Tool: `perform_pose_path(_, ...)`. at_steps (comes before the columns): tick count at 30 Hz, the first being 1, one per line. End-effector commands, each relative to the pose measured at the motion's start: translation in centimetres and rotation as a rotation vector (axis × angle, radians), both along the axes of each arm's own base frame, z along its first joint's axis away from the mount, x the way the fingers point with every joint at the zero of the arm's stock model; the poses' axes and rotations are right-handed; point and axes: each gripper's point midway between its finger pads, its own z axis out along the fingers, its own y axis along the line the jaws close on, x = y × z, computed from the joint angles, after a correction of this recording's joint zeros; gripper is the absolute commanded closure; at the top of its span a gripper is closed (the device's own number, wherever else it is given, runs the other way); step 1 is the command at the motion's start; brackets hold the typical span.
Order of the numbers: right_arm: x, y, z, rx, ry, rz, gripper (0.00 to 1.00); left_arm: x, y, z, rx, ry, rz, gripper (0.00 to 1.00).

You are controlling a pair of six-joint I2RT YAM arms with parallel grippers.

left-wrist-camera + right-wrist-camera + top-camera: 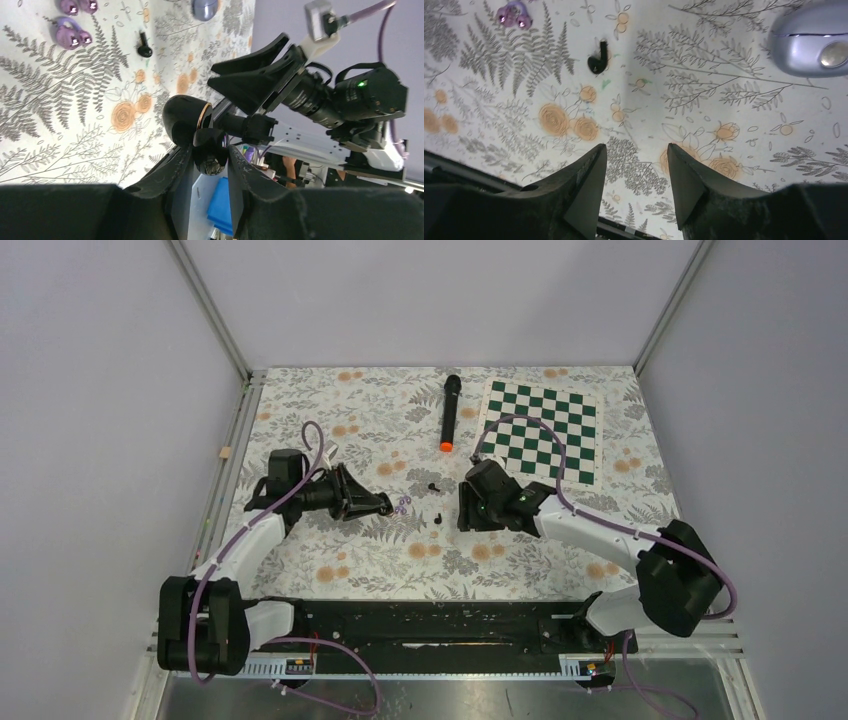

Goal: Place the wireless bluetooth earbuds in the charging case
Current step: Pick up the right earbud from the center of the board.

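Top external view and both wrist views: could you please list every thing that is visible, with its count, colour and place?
microphone: one, black with orange end, far middle of the table.
chessboard mat: one, green and white, far right.
tablecloth: one, pale floral, covers the table.
black earbuds: two, black, centre, between the hands.
purple earbuds: small cluster, count unclear, pale purple, beside the left hand.
purple charging case: one, pale purple, on the cloth near the right hand.
black charging case: one, black with gold rim, in the left hand.
left hand: shut on the black charging case.
right hand: open, empty, above the tablecloth.
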Motion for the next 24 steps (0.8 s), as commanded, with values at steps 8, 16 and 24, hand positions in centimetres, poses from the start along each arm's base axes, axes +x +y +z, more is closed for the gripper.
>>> perform_pose_path(8, 6.5, 3.6, 1.0, -0.119, -0.134, 0.112, 0.44, 1.2, 0.2, 0.9, 0.069, -0.098, -0.005, 1.00)
perform_pose_path(16, 9.7, 5.1, 0.2, -0.316, -0.132, 0.322, 0.55, 0.6, 0.6, 1.9, 0.107, -0.127, -0.009, 1.00)
perform_pose_path(24, 11.4, 6.8, -1.4, -0.361, -0.132, 0.451, 0.58, 0.3, 0.6, 1.8, 0.096, -0.112, 0.006, 1.00)
